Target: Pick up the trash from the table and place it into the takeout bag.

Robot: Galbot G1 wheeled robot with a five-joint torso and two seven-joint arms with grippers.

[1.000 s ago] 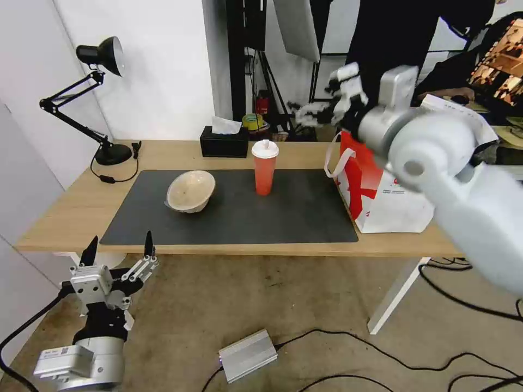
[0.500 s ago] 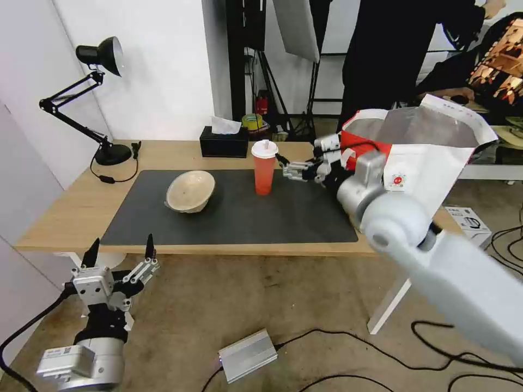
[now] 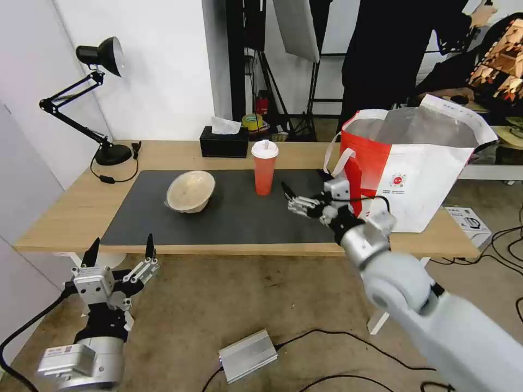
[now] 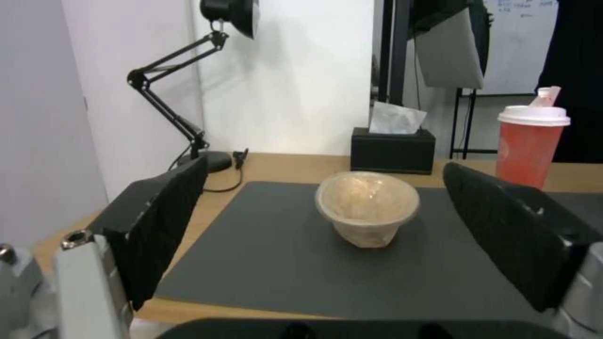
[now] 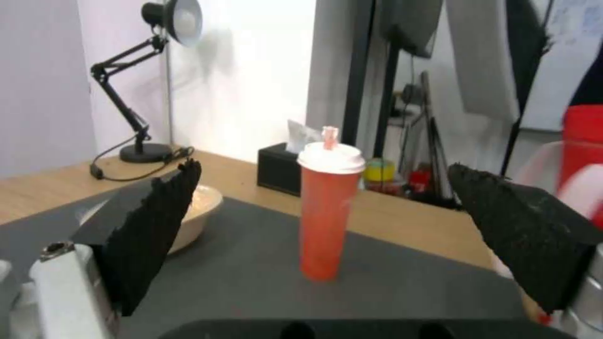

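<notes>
The right gripper [image 3: 294, 198] hangs well above the dark grey mat [image 3: 234, 218], its black ridged fingers [image 5: 150, 230] spread wide with nothing between them, pointing at the tall red cup [image 3: 264, 166]. The cup stands upright on the mat, well apart from the fingertips, capped with a white lid and a short straw stub. Just beside the arm's wrist sits the takeout bag [image 3: 414, 185], a boxy white-and-red tote with its mouth gaping, silver foil lining showing, white strap handles drooping; I can't see its contents from here. Farther along the mat the shallow beige bowl [image 3: 189, 190] sits upright on its base, its pale, faintly mottled inside showing.

The table [image 3: 71, 212] is light wood. Along its far edge sit a black tissue box [image 3: 223, 142] and a black jointed desk lamp [image 3: 92, 98] by the white wall.

The left gripper [image 3: 117, 261] is parked in front of the table's near edge, higher than the table top, fingers apart and pointing level, empty.
</notes>
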